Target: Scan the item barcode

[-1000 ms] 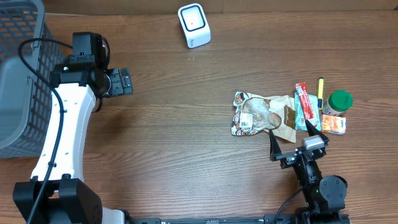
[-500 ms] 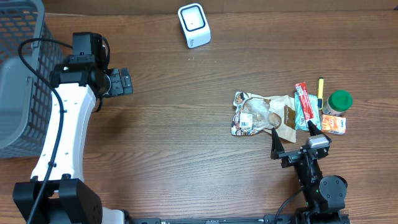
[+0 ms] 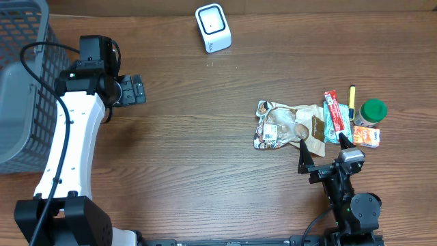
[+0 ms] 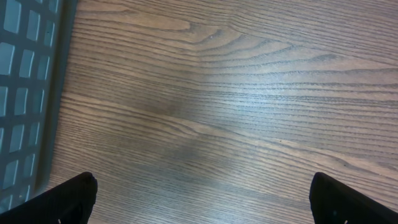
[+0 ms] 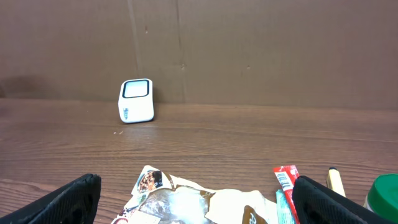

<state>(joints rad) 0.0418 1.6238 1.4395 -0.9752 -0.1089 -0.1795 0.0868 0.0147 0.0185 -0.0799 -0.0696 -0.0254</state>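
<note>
Several items lie in a cluster at the right: a crumpled brown-and-white snack bag [image 3: 290, 126] [image 5: 205, 202], a red stick packet [image 3: 331, 108] [image 5: 286, 179] beside a teal one, a yellow marker [image 3: 352, 94] [image 5: 335, 180], a green-lidded jar [image 3: 373, 111] [image 5: 384, 193] and a small orange box [image 3: 367, 137]. The white barcode scanner [image 3: 213, 27] [image 5: 136, 101] stands at the far edge. My right gripper [image 3: 322, 152] [image 5: 196, 186] is open, well above the table, just in front of the bag and packets. Far to the left, my left gripper [image 3: 140, 89] [image 4: 202, 190] hangs open over bare wood, holding nothing.
A grey mesh basket [image 3: 20, 82] [image 4: 28, 93] fills the left edge, close beside the left arm. A brown cardboard wall [image 5: 249, 50] rises behind the scanner. Wooden tabletop [image 3: 205, 150] stretches between the two arms.
My right gripper has crept slightly to the right and closer to the items. The left arm has not moved.
</note>
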